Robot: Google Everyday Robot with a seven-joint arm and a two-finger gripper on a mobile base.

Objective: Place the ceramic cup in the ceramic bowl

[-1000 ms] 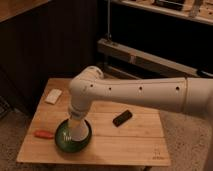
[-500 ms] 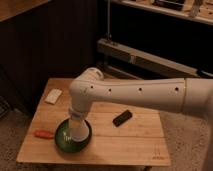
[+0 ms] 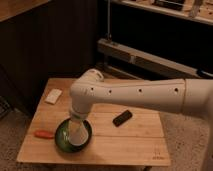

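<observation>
The dark green ceramic bowl sits near the front left of the wooden table. My white arm reaches in from the right and bends down over the bowl. The gripper points straight down into the bowl. A pale cream cylindrical shape stands inside the bowl right under the gripper; it looks like the ceramic cup, but I cannot tell where the gripper ends and the cup begins. The arm's wrist hides the bowl's far rim.
A flat white object lies at the table's back left. A black bar-shaped object lies in the middle. An orange-red object lies left of the bowl. Dark cabinets and a metal shelf rail stand behind the table.
</observation>
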